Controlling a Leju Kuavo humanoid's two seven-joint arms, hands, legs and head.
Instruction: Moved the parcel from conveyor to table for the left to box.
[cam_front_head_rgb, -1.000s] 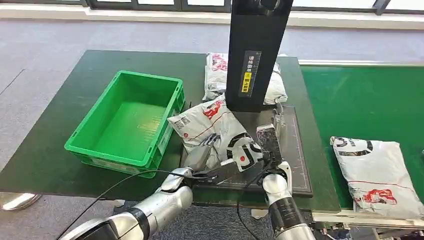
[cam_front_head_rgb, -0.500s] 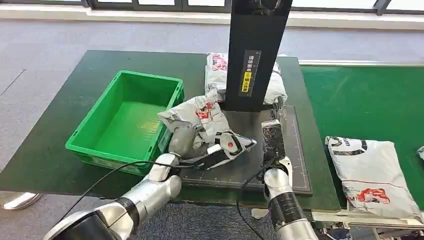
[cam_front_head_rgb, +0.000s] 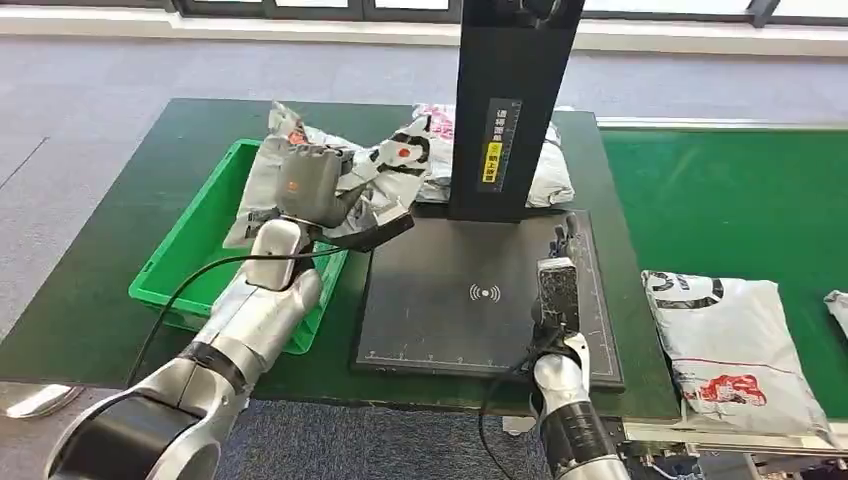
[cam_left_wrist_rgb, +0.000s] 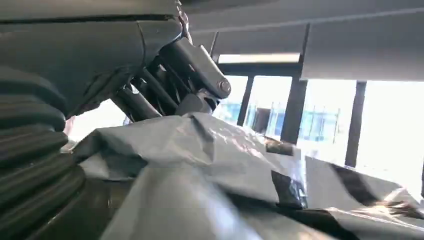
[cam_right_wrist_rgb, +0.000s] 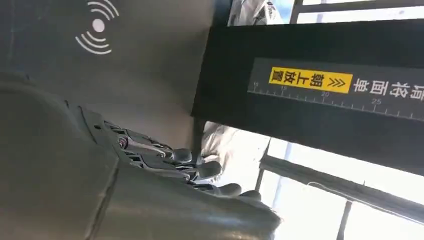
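The left hand (cam_front_head_rgb: 305, 185) is raised at about ten o'clock in the head view, its fingers clamped on a crumpled grey-white parcel (cam_front_head_rgb: 375, 170) with red and black printing, held in the air above the far right corner of the green crate (cam_front_head_rgb: 190, 262). In the left wrist view the same parcel (cam_left_wrist_rgb: 210, 165) lies crinkled right under the hand's dark fingers (cam_left_wrist_rgb: 192, 65), with black markings on the film too creased to read. The right hand (cam_front_head_rgb: 558, 285) rests at about five o'clock on the dark scanner pad (cam_front_head_rgb: 440, 320), holding nothing, its fingers stretched forward and lying close together; the right wrist view shows those fingers (cam_right_wrist_rgb: 200, 167) lined up over the pad. A white contactless wave symbol (cam_front_head_rgb: 485, 293) is printed on the pad. At twelve o'clock stands a black post (cam_front_head_rgb: 505, 100) carrying a yellow label with arrows (cam_right_wrist_rgb: 305, 80) and Chinese characters beside a ruler scale marked 10, 15, 20 and 25. More parcels (cam_front_head_rgb: 550, 175) lie behind the post, and another parcel (cam_front_head_rgb: 745, 345) with a red logo sits at four o'clock on the green conveyor belt (cam_front_head_rgb: 740, 200), with the edge of a further one (cam_front_head_rgb: 838, 305) just beyond it.
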